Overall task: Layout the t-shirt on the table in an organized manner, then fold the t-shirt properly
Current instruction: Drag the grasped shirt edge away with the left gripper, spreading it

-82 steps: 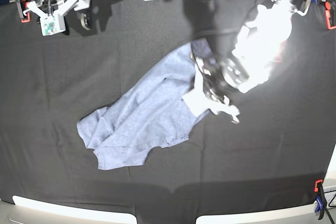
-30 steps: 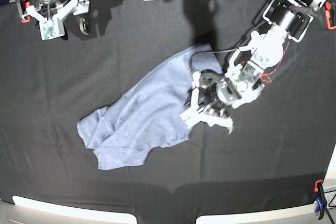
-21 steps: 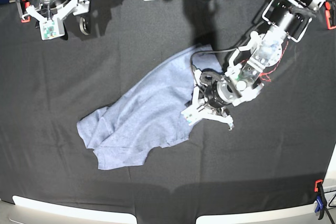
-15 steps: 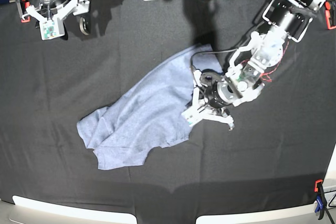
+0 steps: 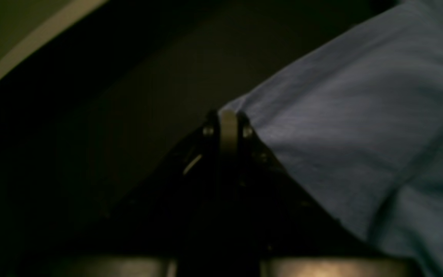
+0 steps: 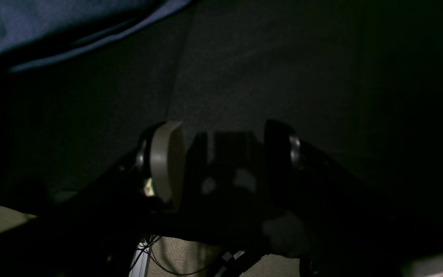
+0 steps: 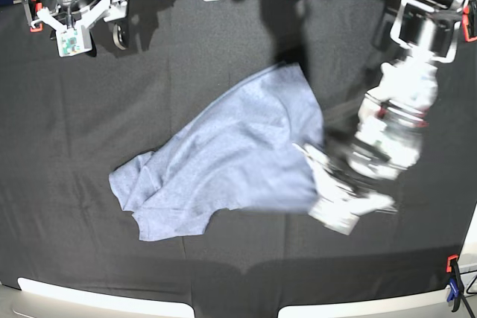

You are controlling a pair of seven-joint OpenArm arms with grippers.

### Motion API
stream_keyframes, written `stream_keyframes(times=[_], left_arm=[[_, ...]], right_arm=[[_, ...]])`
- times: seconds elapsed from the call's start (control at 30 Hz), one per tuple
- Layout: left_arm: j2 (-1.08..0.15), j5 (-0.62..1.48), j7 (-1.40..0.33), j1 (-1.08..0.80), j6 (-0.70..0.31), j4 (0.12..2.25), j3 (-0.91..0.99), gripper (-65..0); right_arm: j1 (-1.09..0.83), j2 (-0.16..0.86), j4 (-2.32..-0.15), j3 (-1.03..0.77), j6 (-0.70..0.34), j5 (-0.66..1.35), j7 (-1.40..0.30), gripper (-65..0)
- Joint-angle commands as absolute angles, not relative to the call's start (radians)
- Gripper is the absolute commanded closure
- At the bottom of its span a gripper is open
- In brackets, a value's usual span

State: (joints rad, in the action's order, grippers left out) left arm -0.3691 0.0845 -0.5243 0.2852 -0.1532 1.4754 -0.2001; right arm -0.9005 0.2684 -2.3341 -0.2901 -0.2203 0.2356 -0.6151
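Note:
The light blue-grey t-shirt (image 7: 223,154) lies crumpled across the middle of the black table (image 7: 223,273), stretched out toward the lower right. My left gripper (image 7: 325,206) is motion-blurred at the shirt's lower right corner. In the left wrist view this gripper (image 5: 227,117) is shut, its tips pinching the edge of the t-shirt (image 5: 360,115). My right gripper (image 7: 68,35) hovers at the far left corner, away from the shirt. It stands open in the right wrist view (image 6: 225,154), holding nothing, with a strip of the t-shirt (image 6: 52,23) far off at the top left.
Orange clamps (image 7: 33,16) (image 7: 468,24) sit at the table's far corners and a blue and orange clamp (image 7: 452,282) at the near right. The white rim (image 7: 97,299) runs along the front edge. Cables and arm bases crowd the back edge.
My left gripper has shut on the shirt's right edge and swung toward the front right, pulling that edge outward and widening the shirt. The right arm has not moved.

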Motion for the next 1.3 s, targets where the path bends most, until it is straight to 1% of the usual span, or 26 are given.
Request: stream_keyframes(times=[0.0, 0.07, 0.27, 0.33, 0.4, 0.43, 0.47, 0.53, 0.57, 0.6, 0.73, 0.83, 0.9, 1.0, 1.1, 1.27], left_arm=[[-0.391, 0.084, -0.502, 0.307, -0.116, 1.487, -0.155, 0.0], [-0.416, 0.081, -0.503, 0.295, -0.096, 1.475, -0.078, 0.0], [-0.481, 0.083, -0.486, 0.227, -0.096, 1.416, 0.109, 0.0], [-0.486, 0.134, -0.460, 0.213, -0.102, 1.397, 0.141, 0.0], [-0.485, 0.205, -0.440, 0.200, -0.164, 1.393, 0.145, 0.0], [-0.482, 0.259, -0.441, 0.199, -0.221, 1.393, 0.141, 0.0], [-0.473, 0.312, -0.445, 0.199, -0.279, 1.393, 0.141, -1.5], [-0.445, 0.383, -0.447, 0.201, -0.379, 1.393, 0.141, -13.8], [-0.425, 0.395, -0.447, 0.203, -0.398, 1.391, 0.141, -18.9], [-0.402, 0.395, -0.447, 0.207, -0.401, 1.385, 0.141, -20.9], [-0.325, 0.395, -0.447, 0.255, -0.441, 1.276, 0.129, -20.9], [-0.307, 0.382, -0.437, 0.324, -0.446, 1.148, 0.061, -20.9], [-0.304, 0.328, -0.413, 0.378, -0.438, 1.060, 0.006, -20.9], [-0.305, 0.304, -0.383, 0.456, -0.377, 0.932, -0.056, -20.9], [-0.298, 0.304, -0.364, 0.510, -0.375, 0.836, -0.082, -20.9], [-0.264, 0.303, -0.357, 0.561, -0.377, 0.732, -0.087, -20.9]], right_arm=[[-0.908, 0.274, -2.352, -0.294, -0.221, 0.239, -0.596, -32.3], [-0.908, 0.274, -2.352, -0.294, -0.221, 0.239, -0.596, -32.3], [-0.908, 0.275, -2.352, -0.294, -0.221, 0.239, -0.596, -32.3], [-0.908, 0.274, -2.352, -0.294, -0.221, 0.247, -0.595, -32.3], [-0.908, 0.275, -2.352, -0.294, -0.221, 0.247, -0.595, -32.3], [-0.908, 0.274, -2.352, -0.294, -0.221, 0.247, -0.596, -32.3], [-0.908, 0.274, -2.352, -0.294, -0.221, 0.246, -0.601, -32.3], [-0.909, 0.274, -2.352, -0.294, -0.221, 0.247, -0.610, -32.3], [-0.909, 0.274, -2.352, -0.294, -0.221, 0.246, -0.620, -32.3], [-0.909, 0.274, -2.352, -0.294, -0.221, 0.246, -0.625, -32.3], [-0.909, 0.274, -2.352, -0.294, -0.221, 0.246, -0.641, -32.3], [-0.909, 0.274, -2.352, -0.294, -0.221, 0.246, -0.641, -32.3], [-0.909, 0.274, -2.352, -0.294, -0.221, 0.246, -0.646, -32.3], [-0.909, 0.274, -2.352, -0.294, -0.221, 0.246, -0.657, -32.3], [-0.909, 0.274, -2.352, -0.294, -0.221, 0.246, -0.659, -32.3], [-0.909, 0.274, -2.352, -0.294, -0.221, 0.246, -0.660, -32.3]])
